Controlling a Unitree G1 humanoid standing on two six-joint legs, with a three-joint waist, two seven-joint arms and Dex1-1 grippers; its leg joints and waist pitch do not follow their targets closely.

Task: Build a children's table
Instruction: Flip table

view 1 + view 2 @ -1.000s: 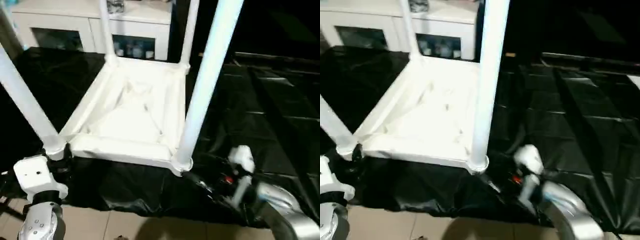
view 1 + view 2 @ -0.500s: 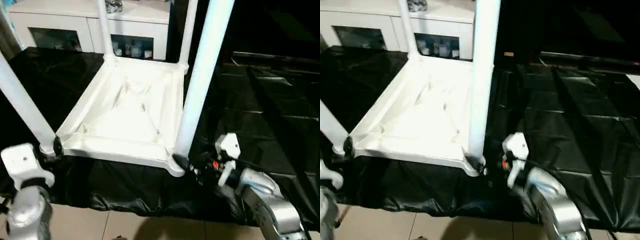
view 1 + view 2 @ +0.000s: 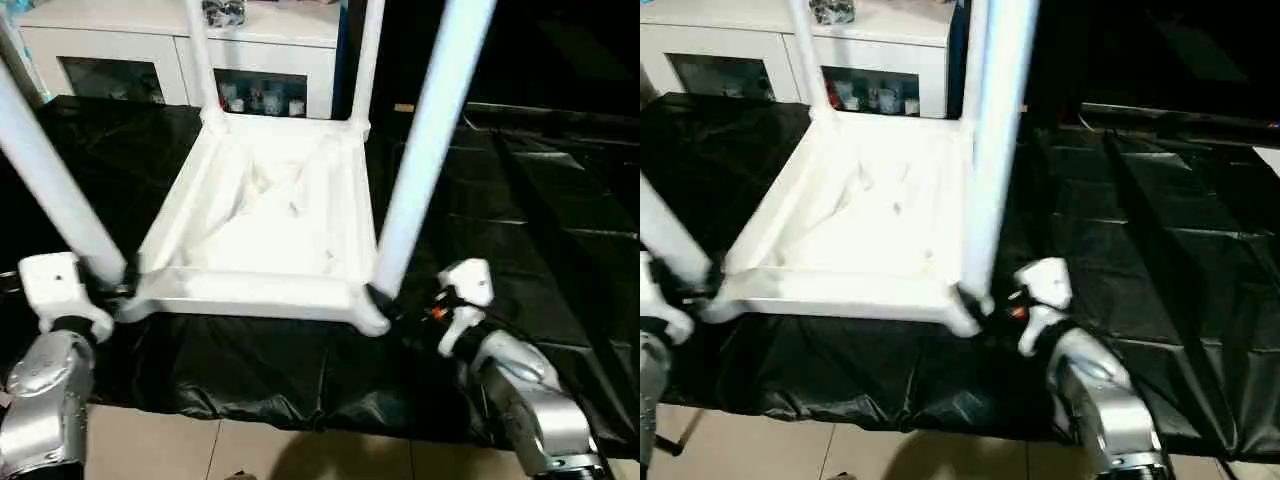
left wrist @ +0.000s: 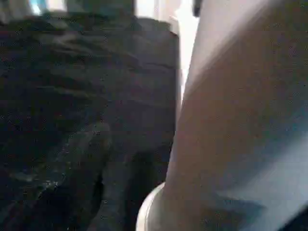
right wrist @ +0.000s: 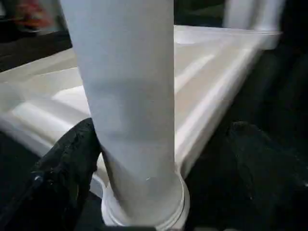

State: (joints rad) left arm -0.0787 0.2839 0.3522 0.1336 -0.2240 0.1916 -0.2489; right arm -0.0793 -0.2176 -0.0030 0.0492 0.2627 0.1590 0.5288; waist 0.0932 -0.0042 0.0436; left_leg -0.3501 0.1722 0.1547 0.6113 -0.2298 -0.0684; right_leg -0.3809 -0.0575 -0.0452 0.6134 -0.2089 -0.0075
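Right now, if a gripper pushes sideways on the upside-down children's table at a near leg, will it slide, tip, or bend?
The children's table rests top-down on the glossy black sheet, so it would probably slide rather than tip. Its ribbed top looks stiff. The near right leg is long and thin, so a high push might lever its corner socket. It seems light.

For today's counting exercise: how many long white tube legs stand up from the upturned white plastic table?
4: near-left leg by the left gripper, near-right leg by the right gripper, far-left leg, far-right leg.

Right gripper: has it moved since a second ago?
Yes. The right gripper has closed in leftward on the near right leg, open jaws now straddling its base.
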